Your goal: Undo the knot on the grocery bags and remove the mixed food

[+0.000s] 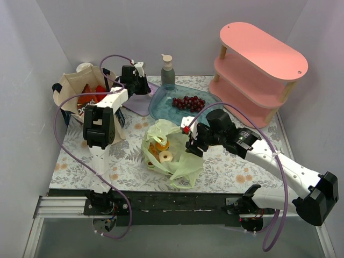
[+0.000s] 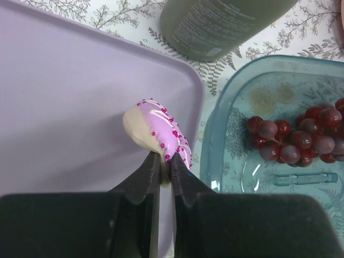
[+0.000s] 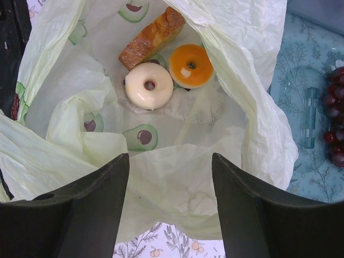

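Observation:
The pale-green plastic grocery bag point(image 1: 171, 153) lies open mid-table; its knot is out of view. Inside it lie a white-iced doughnut point(image 3: 149, 86), an orange-iced doughnut point(image 3: 191, 65) and a slice of brown cake point(image 3: 151, 37). My right gripper point(image 3: 171, 161) hangs open over the bag's right rim, nothing between its fingers. My left gripper point(image 2: 164, 158) is shut on a pink-iced doughnut point(image 2: 158, 129) above the lavender tray point(image 2: 70, 97). Dark red grapes point(image 2: 301, 140) rest in the clear blue tray point(image 2: 269, 75). The beige canvas tote point(image 1: 72, 91) stands at the far left with red packets point(image 1: 91, 94) inside.
A grey-green pump bottle point(image 1: 167, 71) stands behind the blue tray point(image 1: 161, 105), close to the left gripper point(image 1: 137, 75). A pink three-tier shelf point(image 1: 258, 67) fills the back right corner. Grey walls close in the patterned tablecloth point(image 1: 236, 169) on three sides.

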{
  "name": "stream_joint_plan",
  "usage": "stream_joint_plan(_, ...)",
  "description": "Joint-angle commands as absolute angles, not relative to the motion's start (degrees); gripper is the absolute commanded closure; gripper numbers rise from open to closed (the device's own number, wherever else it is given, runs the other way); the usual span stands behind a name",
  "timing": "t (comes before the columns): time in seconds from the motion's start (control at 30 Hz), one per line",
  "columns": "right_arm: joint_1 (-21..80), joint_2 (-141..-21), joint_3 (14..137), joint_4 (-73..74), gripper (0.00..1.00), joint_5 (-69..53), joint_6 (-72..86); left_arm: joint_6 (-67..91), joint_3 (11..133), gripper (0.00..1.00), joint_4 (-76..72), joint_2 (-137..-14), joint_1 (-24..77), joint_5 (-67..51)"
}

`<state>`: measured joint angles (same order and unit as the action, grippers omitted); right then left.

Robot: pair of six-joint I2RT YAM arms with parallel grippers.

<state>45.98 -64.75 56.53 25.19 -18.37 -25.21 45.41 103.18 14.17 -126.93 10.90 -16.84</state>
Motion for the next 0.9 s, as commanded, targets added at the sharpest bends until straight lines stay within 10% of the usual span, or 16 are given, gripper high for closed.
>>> stream_joint_plan(0.0, 45.6, -65.9, 58.0, 23.8, 0.3, -20.0, -24.5, 44.8, 106.4, 1.0, 10.5, -128.7, 9.1, -20.7)
stream_joint_plan(0.2, 45.2, -67.1, 58.3, 23.3, 0.31, -19.7, -24.8, 40.6, 109.4, 0.95, 10.0, -132.6, 8.4, -18.1)
stream_joint_plan(0.37, 45.2, -66.4, 57.9, 23.4, 0.31, -21.4, -25.0, 36.2, 109.2, 0.39, 9.1, -131.8, 8.9, -11.2)
stream_joint_plan(0.47, 45.1, -65.6, 57.4, 23.1, 0.32, -22.6, -25.0, 33.9, 107.7, 0.24, 7.6, -127.9, 9.3, -7.8)
stream_joint_plan(0.87, 45.3, -62.0, 59.8, 20.4, 0.38, -25.7, -24.6, 35.7, 96.0, 0.18, 14.1, -98.0, 11.7, -24.3)
